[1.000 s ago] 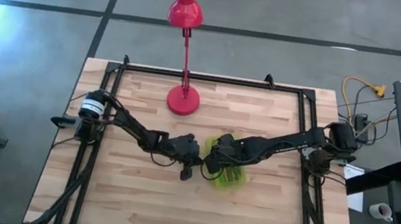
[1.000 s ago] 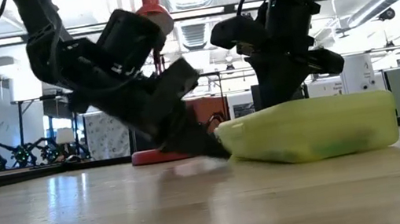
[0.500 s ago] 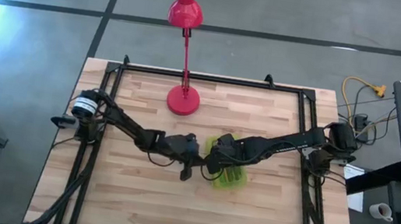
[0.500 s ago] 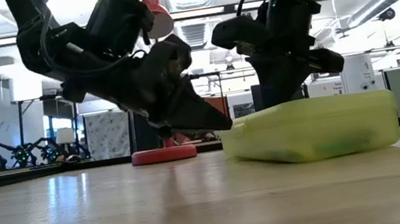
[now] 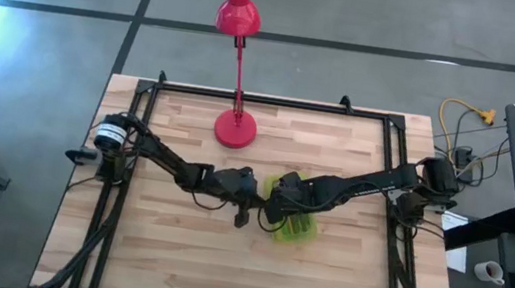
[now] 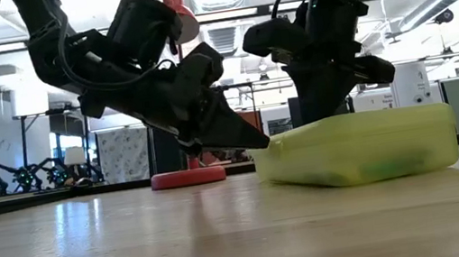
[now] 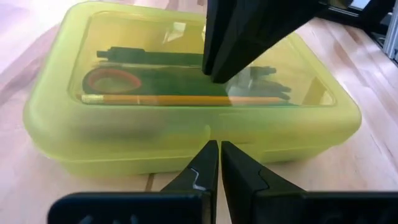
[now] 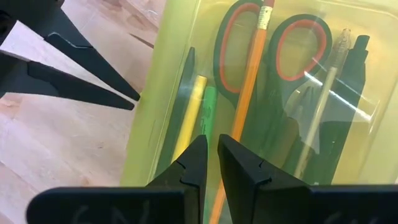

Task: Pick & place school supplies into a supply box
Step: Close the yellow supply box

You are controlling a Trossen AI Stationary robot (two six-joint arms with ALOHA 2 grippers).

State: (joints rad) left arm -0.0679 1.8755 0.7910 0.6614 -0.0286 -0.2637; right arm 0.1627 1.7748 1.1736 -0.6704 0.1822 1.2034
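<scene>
- The translucent yellow-green plastic supply box sits near the middle of the light wooden slat table, lid down flat over it.
- Through the lid you can see the supplies lying lengthwise inside: red-handled scissors, an orange pencil, a yellow pencil, a green marker and a few black pens.
- The left wrist view shows the same stuff from the side, with the orange pencil running along the box and a black pen behind it.
- Left gripper has its two dark fingers pressed together with nothing between them. The tips are right at the box's long side wall, just about touching at the seam under the lid.
- In the low view that left gripper slants down with its point at the box's edge, a bit off the tabletop.
- Right gripper comes down onto the lid from above, fingers nearly together with a thin gap, not pinching anything. The tips look pressed on the lid.
- A red desk lamp stands at the far edge of the table, well apart from the box.
</scene>
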